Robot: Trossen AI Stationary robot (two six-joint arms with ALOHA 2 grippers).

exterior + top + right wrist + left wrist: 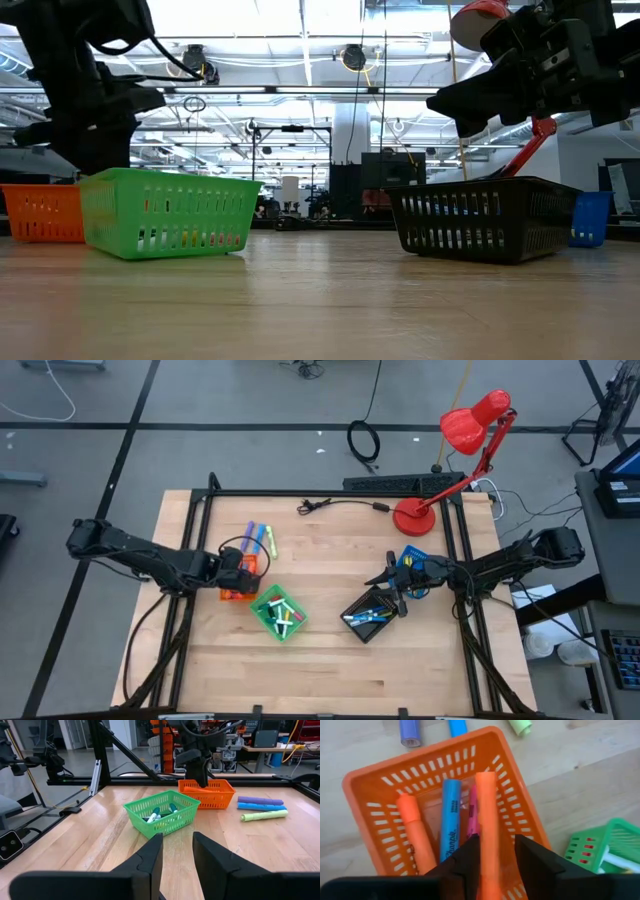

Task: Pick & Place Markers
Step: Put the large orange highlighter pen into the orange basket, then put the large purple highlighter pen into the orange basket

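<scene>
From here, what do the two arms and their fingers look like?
Both arms are dark and jointed. The left arm carries a looping black cable near its wrist. The right arm matches it. Each gripper has two blocky matte-black fingers, without visible markings.

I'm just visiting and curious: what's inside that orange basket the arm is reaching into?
In the orange basket: an orange marker, a blue marker, a pink marker and a second orange marker between the left gripper fingers. The gripper covers the near end.
</scene>
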